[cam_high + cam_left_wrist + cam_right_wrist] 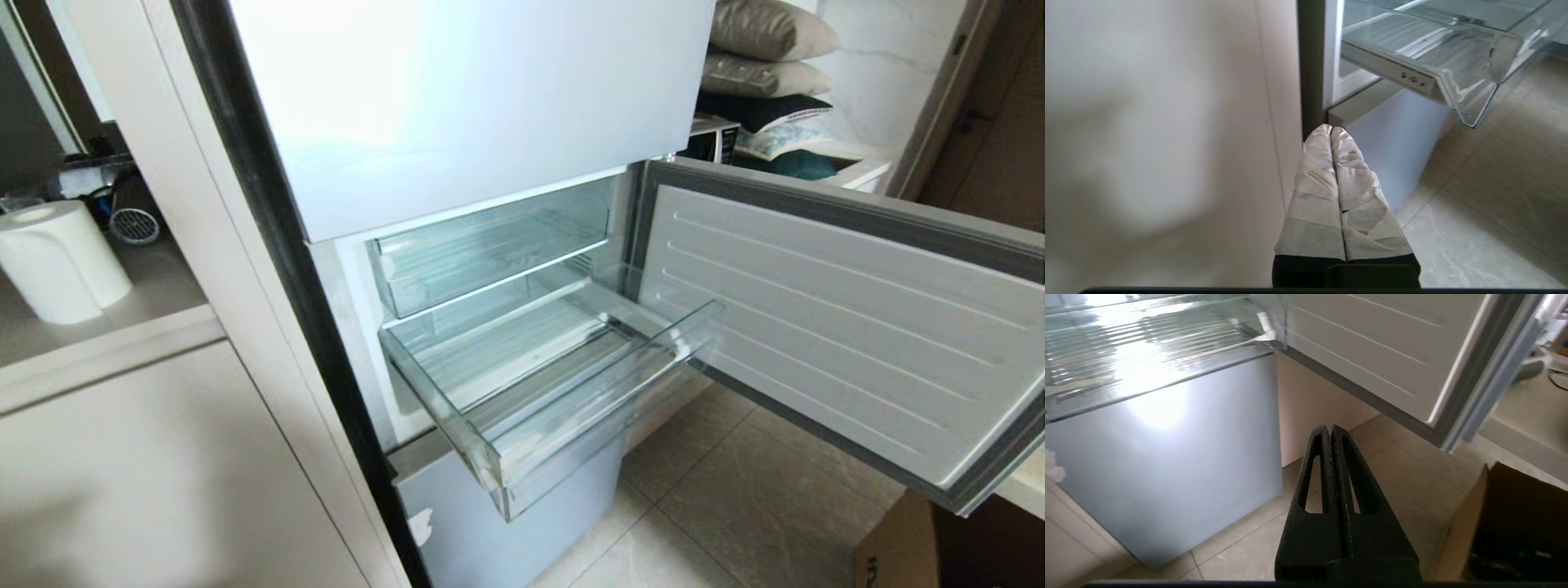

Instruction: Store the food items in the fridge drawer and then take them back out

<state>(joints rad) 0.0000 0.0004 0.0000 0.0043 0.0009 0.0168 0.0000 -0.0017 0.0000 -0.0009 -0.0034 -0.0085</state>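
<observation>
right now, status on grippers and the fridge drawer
Left gripper shut, empty, low beside fridge. Right gripper shut, empty, below open door. Fridge drawer pulled out, no food items inside. Nothing blocking it.

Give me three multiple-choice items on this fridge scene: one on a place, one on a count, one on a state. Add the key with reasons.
1. The paper towel roll stands:
A. on the counter left of the fridge
B. in the fridge drawer
C. on the floor

2. Food items visible in the fridge drawer:
A. two
B. one
C. none

3. The left gripper and right gripper are:
A. both open
B. both shut
C. one open

Key: A, the roll sits on the left counter; C, only the ribbed bottom shows; B, each pair of fingers is pressed together.
</observation>
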